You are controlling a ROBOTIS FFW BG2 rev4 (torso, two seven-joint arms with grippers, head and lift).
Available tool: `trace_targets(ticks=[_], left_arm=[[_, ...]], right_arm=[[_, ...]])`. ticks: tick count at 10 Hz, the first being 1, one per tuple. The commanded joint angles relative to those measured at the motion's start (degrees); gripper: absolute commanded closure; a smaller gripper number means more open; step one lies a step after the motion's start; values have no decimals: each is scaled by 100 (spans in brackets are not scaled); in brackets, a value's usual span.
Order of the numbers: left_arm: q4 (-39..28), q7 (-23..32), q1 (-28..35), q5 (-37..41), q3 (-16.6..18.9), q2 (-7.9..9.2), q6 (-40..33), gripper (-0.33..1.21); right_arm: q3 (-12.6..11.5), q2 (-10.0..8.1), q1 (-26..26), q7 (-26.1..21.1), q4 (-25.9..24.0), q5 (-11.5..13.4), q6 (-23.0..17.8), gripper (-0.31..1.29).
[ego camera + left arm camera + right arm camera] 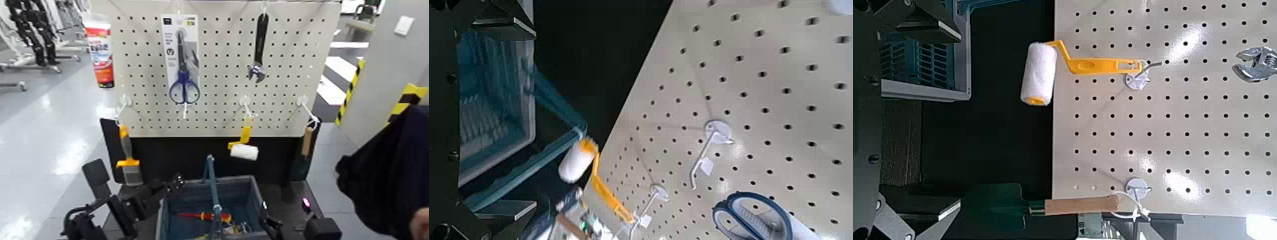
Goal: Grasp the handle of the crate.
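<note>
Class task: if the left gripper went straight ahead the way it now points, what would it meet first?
Probably the crate: the left gripper points at its rim, left of the upright handle. Depth is unclear, so it might pass just above the rim.

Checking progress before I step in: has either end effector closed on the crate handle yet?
No: in the head view the handle stands free above the crate, with the left end effector beside it, not touching.

The crate point(246, 195) sits on a dark table point(290, 195) below the pegboard point(217, 70).

head overhead, wrists near pegboard point(217, 64) (shared)
</note>
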Motion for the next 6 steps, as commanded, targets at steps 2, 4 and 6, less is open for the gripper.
trace_targets(ticks=[2, 4, 6], left_arm=[[723, -184, -598, 1242, -241, 163, 734, 11], [1295, -254, -993, 1857, -487, 269, 971, 11], [1848, -457, -1327, 2174, -777, 313, 1007, 12]], right_arm=[[8, 0, -9, 5, 17, -40, -44, 14], [26, -9, -26, 5, 35, -66, -79, 14], [26, -9, -35, 5, 53, -101, -115, 14]])
